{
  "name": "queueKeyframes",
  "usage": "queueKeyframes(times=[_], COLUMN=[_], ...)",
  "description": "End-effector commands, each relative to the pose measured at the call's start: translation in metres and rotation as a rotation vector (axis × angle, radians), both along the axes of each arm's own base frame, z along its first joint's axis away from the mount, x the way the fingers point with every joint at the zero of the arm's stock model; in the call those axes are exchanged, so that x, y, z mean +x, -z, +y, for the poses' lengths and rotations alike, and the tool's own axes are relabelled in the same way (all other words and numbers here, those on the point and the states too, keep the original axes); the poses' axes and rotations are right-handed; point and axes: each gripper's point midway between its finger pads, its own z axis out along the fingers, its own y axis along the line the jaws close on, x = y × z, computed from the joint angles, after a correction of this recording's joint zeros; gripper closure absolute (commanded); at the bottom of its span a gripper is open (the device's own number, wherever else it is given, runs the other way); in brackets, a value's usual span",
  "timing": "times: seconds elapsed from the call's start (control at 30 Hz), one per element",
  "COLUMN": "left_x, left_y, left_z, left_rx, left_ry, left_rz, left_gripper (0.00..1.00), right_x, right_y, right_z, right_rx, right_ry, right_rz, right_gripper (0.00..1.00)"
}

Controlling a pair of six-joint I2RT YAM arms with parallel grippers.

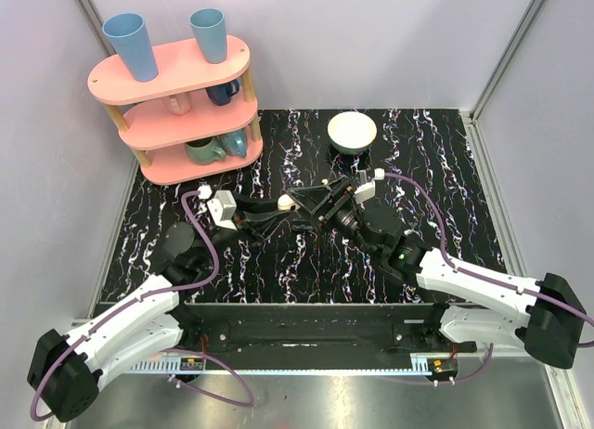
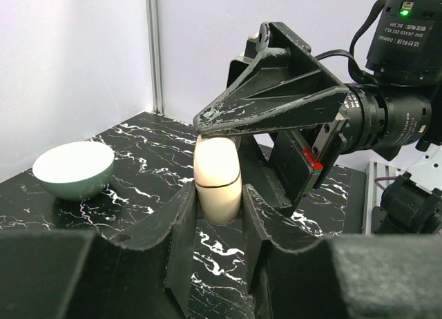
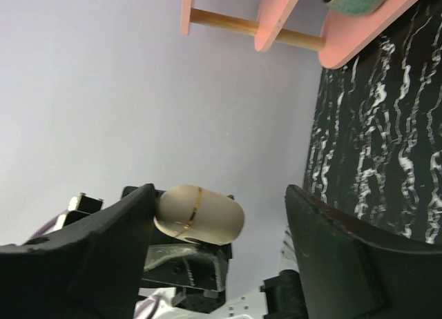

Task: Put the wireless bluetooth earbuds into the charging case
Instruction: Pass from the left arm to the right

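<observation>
Left hand [image 2: 219,219]: clamped on the charging case [image 2: 217,174], keeping it upright over the table [image 2: 138,136]. I judge this steadies it.
Right hand [image 3: 221,219]: jaws wide apart, straddling the case's top, nothing gripped. Probably lining up on the lid.
Earbuds: I cannot see them.
Bowl [image 2: 74,168]: beyond, well apart.

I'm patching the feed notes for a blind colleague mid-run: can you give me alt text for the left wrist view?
The left claw grips the cream charging case upright between its fingers. The right claw extends in from the right, open around the case's top. A white bowl sits on the black marbled table at left.
</observation>
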Motion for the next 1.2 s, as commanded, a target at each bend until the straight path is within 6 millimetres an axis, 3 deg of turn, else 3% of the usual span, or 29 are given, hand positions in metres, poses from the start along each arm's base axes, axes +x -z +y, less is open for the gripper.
queueKeyframes(times=[0.0,0.23,0.4,0.57,0.77,1.17], left_x=[-0.003,0.002,0.004,0.006,0.007,0.012], left_y=[-0.016,-0.012,-0.010,-0.013,-0.015,-0.013], left_z=[0.001,0.005,0.005,0.003,0.002,0.000], left_rx=[-0.027,-0.022,-0.018,-0.032,-0.052,-0.064], left_ry=[-0.007,-0.043,-0.050,-0.046,-0.040,-0.045], left_rz=[-0.080,-0.076,-0.065,-0.046,-0.019,0.013], left_gripper=[1.00,1.00,1.00,1.00,0.90,0.75], right_x=[-0.003,-0.002,-0.002,-0.004,-0.006,-0.007], right_y=[-0.020,-0.020,-0.023,-0.025,-0.020,-0.020], right_z=[0.008,0.005,0.002,0.007,0.011,0.013], right_rx=[0.084,0.076,0.025,-0.011,0.015,0.046], right_ry=[-0.044,-0.029,-0.021,-0.045,-0.067,-0.076], right_rz=[-0.013,-0.022,-0.054,-0.061,-0.043,-0.039], right_gripper=[0.23,0.40,0.61,0.70,0.85,0.91])
